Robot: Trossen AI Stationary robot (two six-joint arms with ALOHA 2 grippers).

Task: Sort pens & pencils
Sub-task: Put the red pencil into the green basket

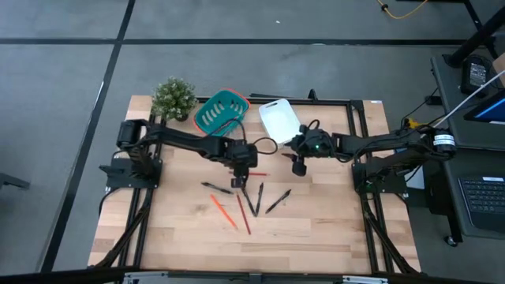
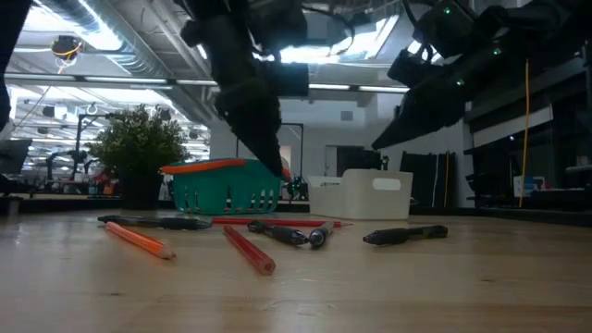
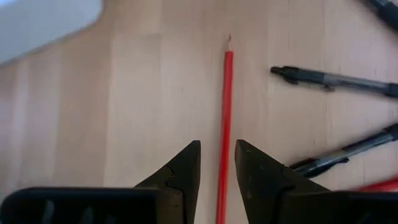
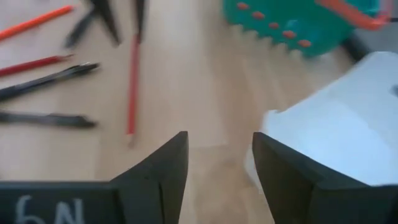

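A red pencil (image 3: 225, 99) lies flat on the table and runs between the two fingers of my left gripper (image 3: 217, 149). The gripper is open and points down over the table's middle (image 1: 240, 170), a little above the wood in the low view (image 2: 273, 165). Its fingers stand on either side of the pencil without touching it. Several black pens (image 1: 259, 197), an orange pencil (image 1: 222, 211) and another red pencil (image 1: 244, 218) lie nearer the front. My right gripper (image 1: 299, 164) is open and empty (image 4: 217, 149), raised beside the white bin (image 1: 278, 118).
A teal basket (image 1: 221, 112) and the white bin stand at the table's far side, with a small potted plant (image 1: 173, 96) at the far left. Pens (image 3: 336, 79) lie close to the right of my left gripper. Bare wood (image 1: 316, 229) lies at the front right.
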